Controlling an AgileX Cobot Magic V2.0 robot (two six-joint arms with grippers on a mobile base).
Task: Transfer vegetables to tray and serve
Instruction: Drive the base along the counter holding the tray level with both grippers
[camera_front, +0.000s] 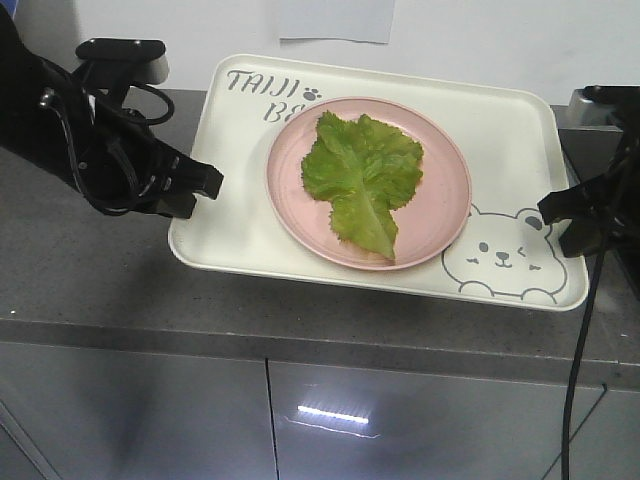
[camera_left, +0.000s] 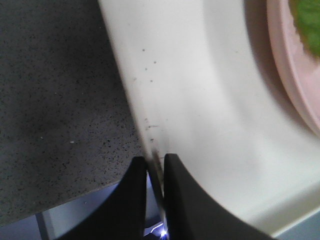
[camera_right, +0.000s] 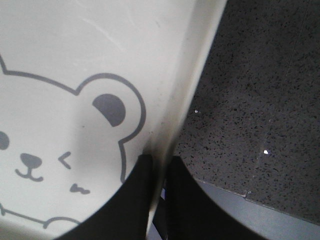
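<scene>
The vegetables, one green ruffled lettuce leaf (camera_front: 363, 178), lie on a round pink plate (camera_front: 445, 200) that rests on the cream tray (camera_front: 510, 130). The tray is tilted and held above the grey counter. At the tray's left rim, my left gripper (camera_front: 200, 190) is shut on the edge; the left wrist view has the rim (camera_left: 150, 145) pinched between the black fingers (camera_left: 132, 195). On the opposite side my right gripper (camera_front: 565, 215) is shut on the right rim (camera_right: 170, 125), next to the bear drawing (camera_right: 75, 130). A sliver of lettuce (camera_left: 309, 20) and plate (camera_left: 292, 65) shows in the left wrist view.
The dark speckled counter (camera_front: 90, 270) lies under the tray, its front edge above grey cabinet doors (camera_front: 400, 420). A white wall rises behind, with a paper sheet (camera_front: 335, 20) on it. Some dark equipment (camera_front: 600, 105) stands at the far right.
</scene>
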